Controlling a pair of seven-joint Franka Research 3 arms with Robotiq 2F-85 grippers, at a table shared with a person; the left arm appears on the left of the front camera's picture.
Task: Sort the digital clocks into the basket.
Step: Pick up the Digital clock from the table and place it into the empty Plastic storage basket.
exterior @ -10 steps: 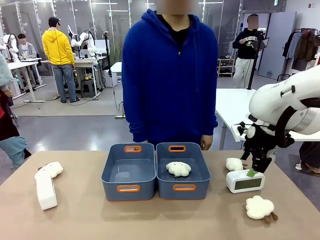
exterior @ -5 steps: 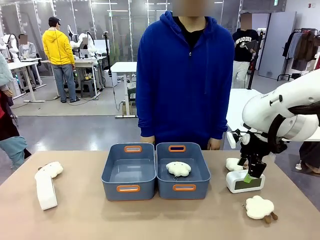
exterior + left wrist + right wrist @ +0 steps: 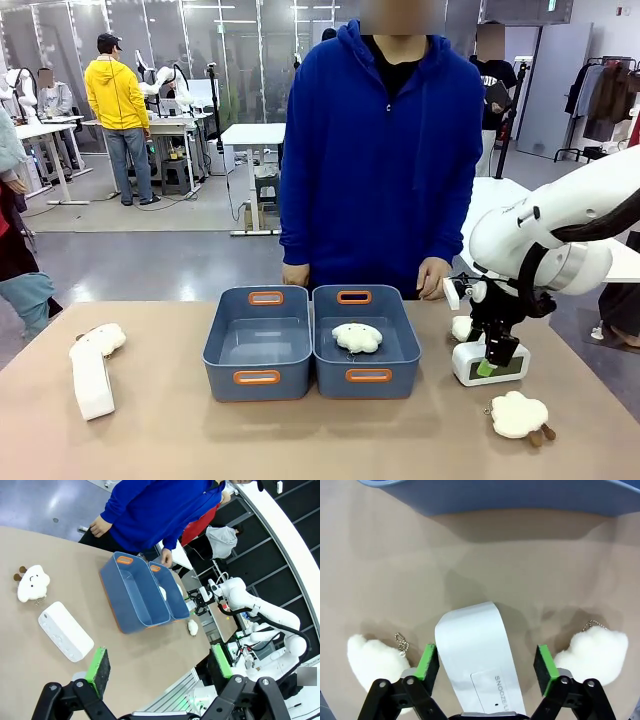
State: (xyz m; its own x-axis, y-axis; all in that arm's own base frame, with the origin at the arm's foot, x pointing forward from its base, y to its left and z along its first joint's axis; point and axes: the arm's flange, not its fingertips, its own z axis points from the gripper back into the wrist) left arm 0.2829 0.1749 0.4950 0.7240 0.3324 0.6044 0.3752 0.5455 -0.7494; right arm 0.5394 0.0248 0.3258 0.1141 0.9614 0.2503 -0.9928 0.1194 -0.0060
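One digital clock point(image 3: 490, 366) stands on the table to the right of two blue baskets, and my right gripper point(image 3: 491, 360) is lowered over it. In the right wrist view the white clock point(image 3: 475, 650) lies between my green pads point(image 3: 427, 662), which straddle it open, with a gap on the right side. The other clock point(image 3: 92, 380) lies flat at the table's left. It also shows below my open left gripper point(image 3: 159, 662) as a white box point(image 3: 65, 630). The left basket point(image 3: 222, 345) holds nothing. The right basket point(image 3: 410, 340) holds a white plush point(image 3: 357, 337).
White plush toys lie around the right clock, one behind point(image 3: 466, 328) and one in front point(image 3: 518, 414). Another plush point(image 3: 105, 338) rests by the left clock. A person in a blue hoodie stands at the far edge, with a hand point(image 3: 432, 278) near the right basket.
My right arm has moved left and down, so its fingers now straddle the right clock. The person has shifted to the right and brought both hands to the far table edge.
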